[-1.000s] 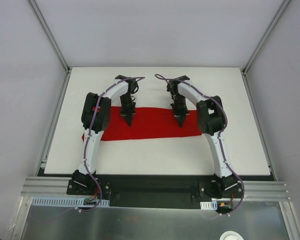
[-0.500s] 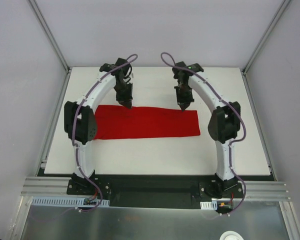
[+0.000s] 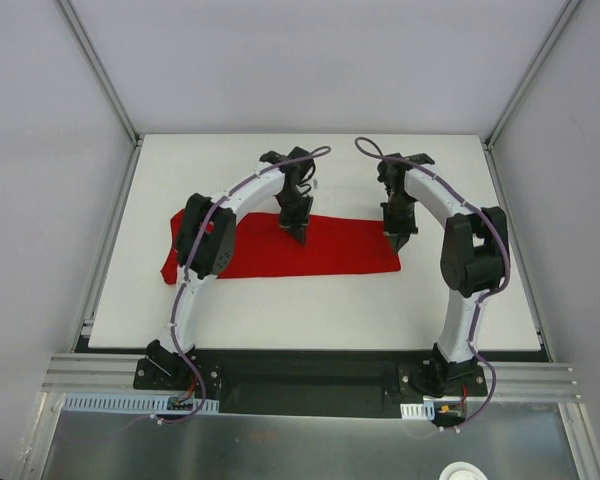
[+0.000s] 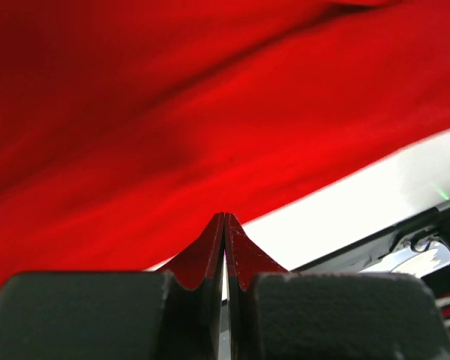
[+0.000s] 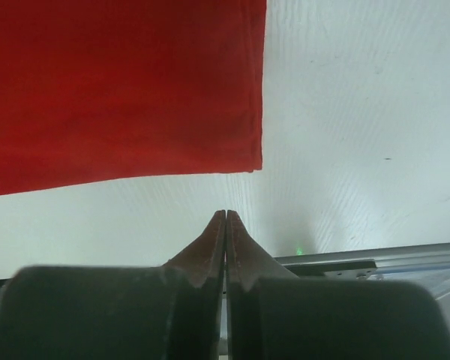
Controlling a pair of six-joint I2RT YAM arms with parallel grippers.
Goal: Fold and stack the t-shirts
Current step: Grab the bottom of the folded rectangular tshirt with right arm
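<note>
Red t-shirt strip runs left-right; right gripper at its right end, left gripper mid-strip, both closed, empty.

This is looking like a robotics lab test cell: plain grey walls and aluminium frame posts are enclosing a white tabletop, and an aluminium rail along its near edge is carrying two cabled robot arms
</note>
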